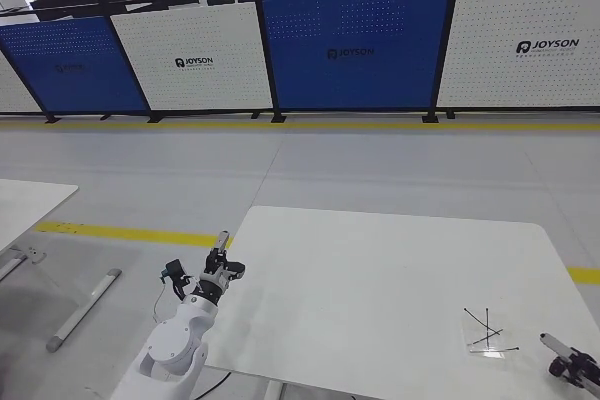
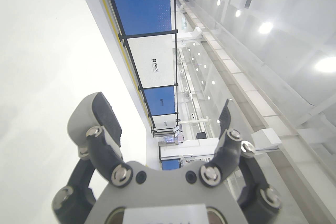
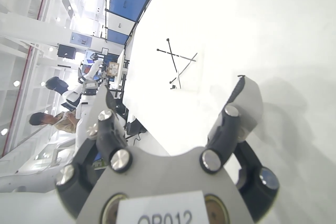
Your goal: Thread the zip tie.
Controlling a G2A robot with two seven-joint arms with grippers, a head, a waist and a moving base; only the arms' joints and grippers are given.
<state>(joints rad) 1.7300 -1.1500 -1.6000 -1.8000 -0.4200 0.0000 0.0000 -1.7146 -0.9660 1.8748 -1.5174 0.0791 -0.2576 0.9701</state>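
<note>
While my left tool [image 2: 165,114] and right tool [image 3: 176,96] are both gaping empty, I am watching thin black plastic zip ties [image 3: 171,53] lying crossed, untouched, at the white surface's [image 1: 380,290] 4 o'clock; I am judging all threading undone.

Quick tally: four black zip ties [image 1: 487,328] as far as I can make out, all crossed over each other in one little pile at the lower right of the top view. Two white tables: the big table [image 1: 380,300] in the middle and a second table [image 1: 20,200] poking in at the left edge. Two grippers, the left gripper [image 2: 164,104] and the right gripper [image 3: 173,86], with two fingers [image 2: 105,114] apiece. Along the back there are five wall panels: two blue panels [image 1: 75,65] and three white panels [image 1: 195,55]. Two yellow lines [image 1: 280,124] on the floor.
</note>
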